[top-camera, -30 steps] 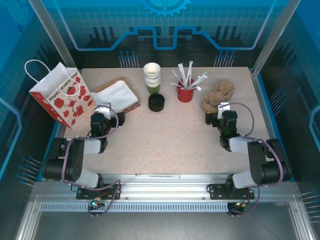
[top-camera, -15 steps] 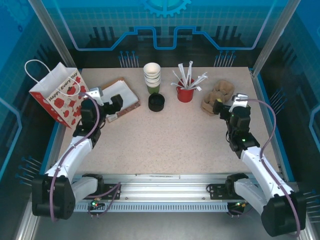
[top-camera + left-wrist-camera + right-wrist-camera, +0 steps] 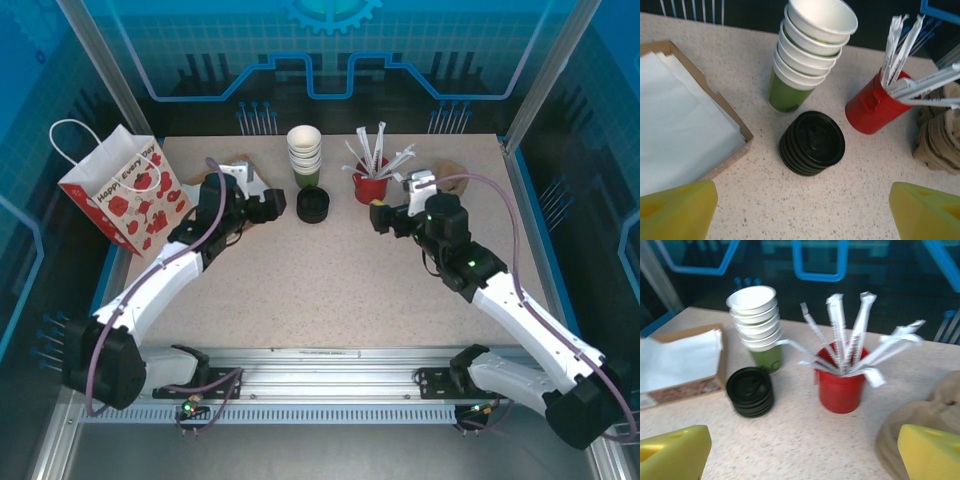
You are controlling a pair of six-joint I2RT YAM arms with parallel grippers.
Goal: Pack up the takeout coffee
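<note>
The left gripper (image 3: pixel 800 212) has its yellow fingers (image 3: pixel 677 210) far apart, holding nothing. The stack of black lids (image 3: pixel 812 142) sits just ahead, between them, with bare table (image 3: pixel 805 200) in front of it. The stack of cups (image 3: pixel 810 55) stands just behind the lids. The box edge (image 3: pixel 735 120) is near the left finger. The right gripper (image 3: pixel 805 452) is also wide apart and holds nothing, with the red cup (image 3: pixel 840 385) ahead of it.

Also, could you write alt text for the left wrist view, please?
A stack of round black plastic lids sits centre, before stacked green paper cups; a red cup of wrapped straws stands right, a cardboard tray of white napkins left. The open left gripper shows yellow fingertips in the bottom corners.
</note>
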